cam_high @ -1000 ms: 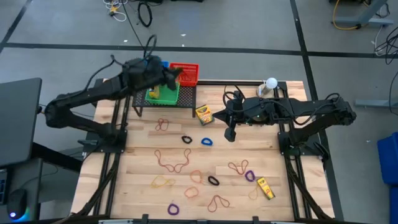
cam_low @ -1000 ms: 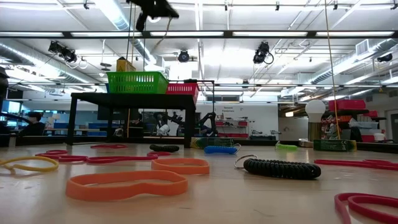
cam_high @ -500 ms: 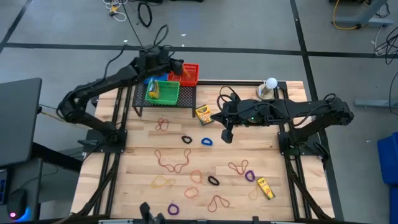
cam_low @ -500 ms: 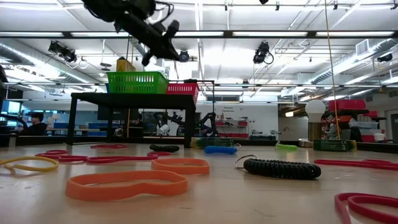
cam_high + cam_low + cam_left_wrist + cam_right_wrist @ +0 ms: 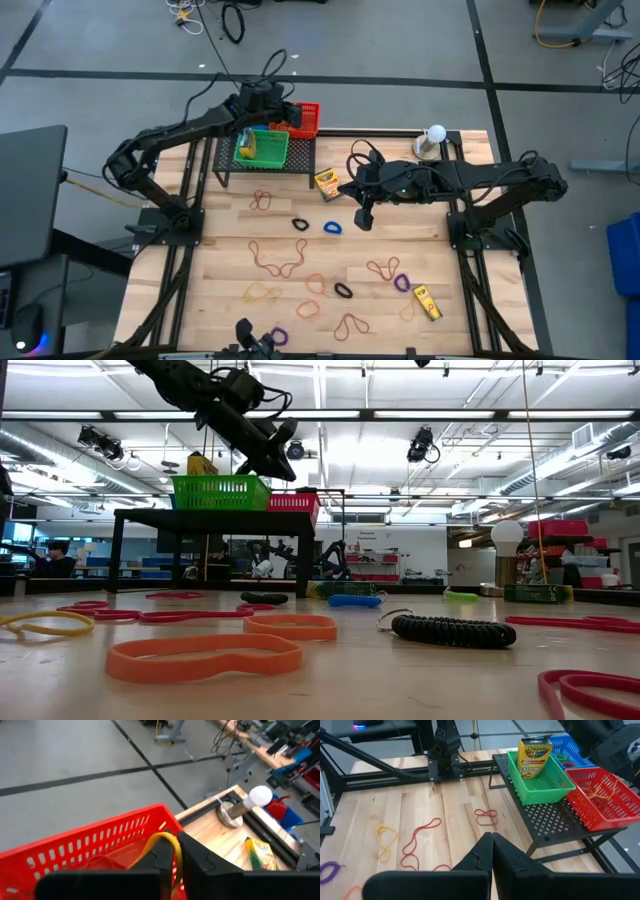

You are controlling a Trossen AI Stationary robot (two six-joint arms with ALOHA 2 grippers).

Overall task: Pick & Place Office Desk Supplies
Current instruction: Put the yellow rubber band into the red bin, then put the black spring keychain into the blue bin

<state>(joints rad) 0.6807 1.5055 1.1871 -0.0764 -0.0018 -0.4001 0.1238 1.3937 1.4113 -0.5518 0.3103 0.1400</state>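
My left gripper [image 5: 291, 112] hangs over the red basket [image 5: 95, 845], which stands on a black rack [image 5: 268, 165] at the table's far edge, and it is shut on a yellow rubber band [image 5: 167, 840]. Other bands lie inside that basket [image 5: 602, 790]. Beside it a green basket [image 5: 545, 780] holds an upright crayon box [image 5: 534, 752]. My right gripper [image 5: 363, 214] hovers shut above the middle of the table with nothing in it. Several rubber bands [image 5: 280, 258] and two crayon boxes [image 5: 326, 184] [image 5: 427, 301] lie flat on the wood. My left gripper pinches the yellow rubber band between its two fingers, by a stretch of the loop [image 5: 175, 857] at the fingertips. The fingers slant down from the table's left side. The rest of the loop arches out ahead of the fingers, slack, above the inside of the red basket.
A white ball on a round base [image 5: 432, 138] stands at the table's far right corner. The rack raises both baskets above the table. In the low view an orange band [image 5: 200, 655] and a black coiled band [image 5: 450, 630] lie close to the near edge.
My left gripper has come down and gone toward the table's far edge, from high above the green basket to just over the red basket, its fingers tipping downward, with the yellow band still between them.
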